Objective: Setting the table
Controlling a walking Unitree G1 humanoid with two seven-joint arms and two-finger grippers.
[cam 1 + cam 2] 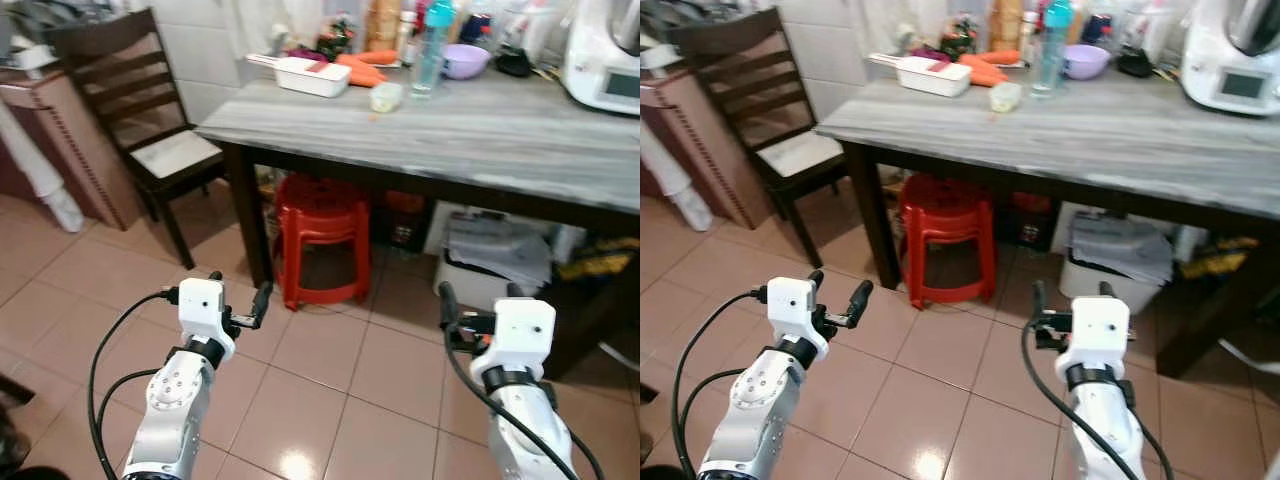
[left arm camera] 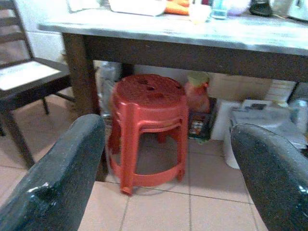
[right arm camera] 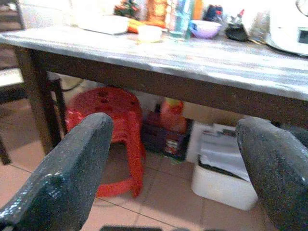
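A grey marbled table [image 1: 480, 130] with dark legs stands ahead of me. Along its far side sit a white rectangular dish [image 1: 310, 75], carrots [image 1: 362, 68], a small white cup [image 1: 386, 96], a blue-capped bottle [image 1: 432, 50] and a purple bowl [image 1: 465, 60]. My left gripper [image 1: 240, 283] is held at about table height over the tiled floor, short of the table's left corner, open and empty. My right gripper [image 1: 480, 292] is level with it further right, also open and empty. Its black fingers [image 3: 67, 168] frame the table edge in the right wrist view.
Stacked red plastic stools [image 1: 322, 235] stand under the table beside its left leg. A dark wooden chair [image 1: 140, 110] is at the left. White boxes [image 1: 495, 265] and clutter fill the space under the table's right half. A white appliance [image 1: 605, 60] sits at the table's far right.
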